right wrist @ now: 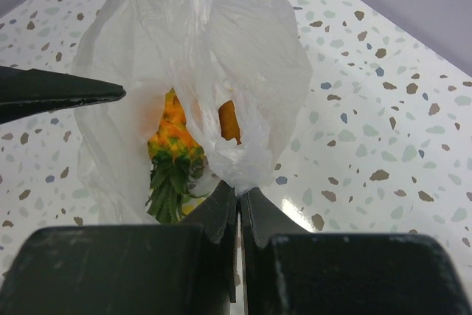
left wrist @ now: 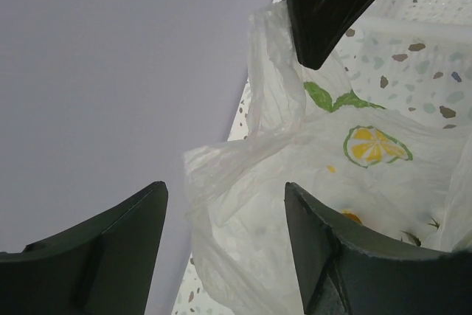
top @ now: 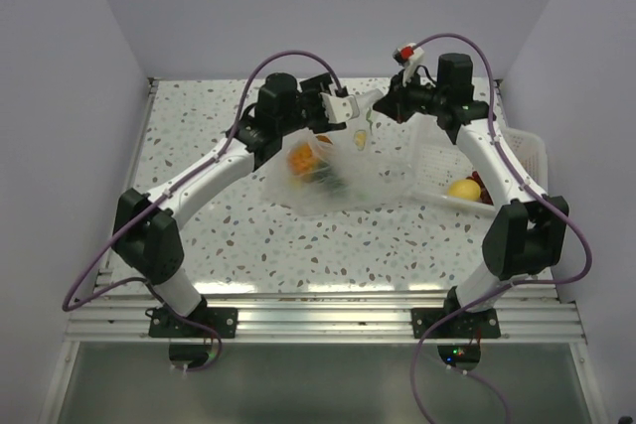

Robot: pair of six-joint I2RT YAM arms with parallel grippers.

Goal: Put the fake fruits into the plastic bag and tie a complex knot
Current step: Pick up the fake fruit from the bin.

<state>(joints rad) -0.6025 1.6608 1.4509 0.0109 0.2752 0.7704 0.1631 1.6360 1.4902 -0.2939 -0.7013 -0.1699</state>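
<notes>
On plastic bag: lemon-slice print; right tool clamps film.

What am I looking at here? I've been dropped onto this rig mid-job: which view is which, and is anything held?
The machine is a left arm and a right arm, bolted at the near edge of a speckled table, each ending in a two-finger gripper. The wide picture looks down from above and behind them; the other two come from a camera on each wrist. On the table lie a clear plastic bag with toy fruits inside and a white slotted tray holding a yellow fruit and a dark red one. The right gripper is shut on a pinch of the bag's plastic. The left gripper stands open; bag film shows between its fingers, unclamped.
</notes>
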